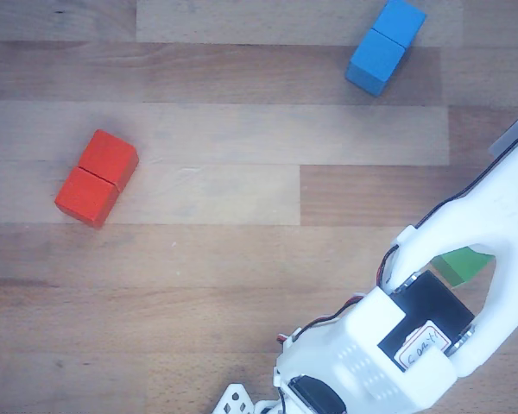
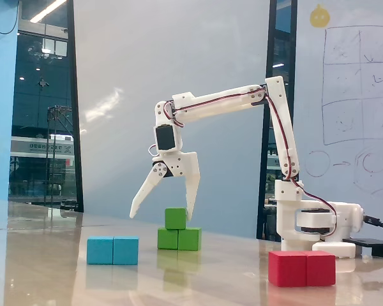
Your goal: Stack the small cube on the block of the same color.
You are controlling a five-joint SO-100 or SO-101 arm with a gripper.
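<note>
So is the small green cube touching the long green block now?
Touching. In the fixed view the small cube sits directly on the green block, no gap between them.

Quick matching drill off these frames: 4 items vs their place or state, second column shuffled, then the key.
Items:
1. small green cube
2. blue block
3. red block
4. gripper

States (fixed view):
A. far right, nearest the arm's base
B. open, fingers spread above the stack
C. resting on the green block
D. left of the green stack

Pairs: 1-C, 2-D, 3-A, 4-B
</note>
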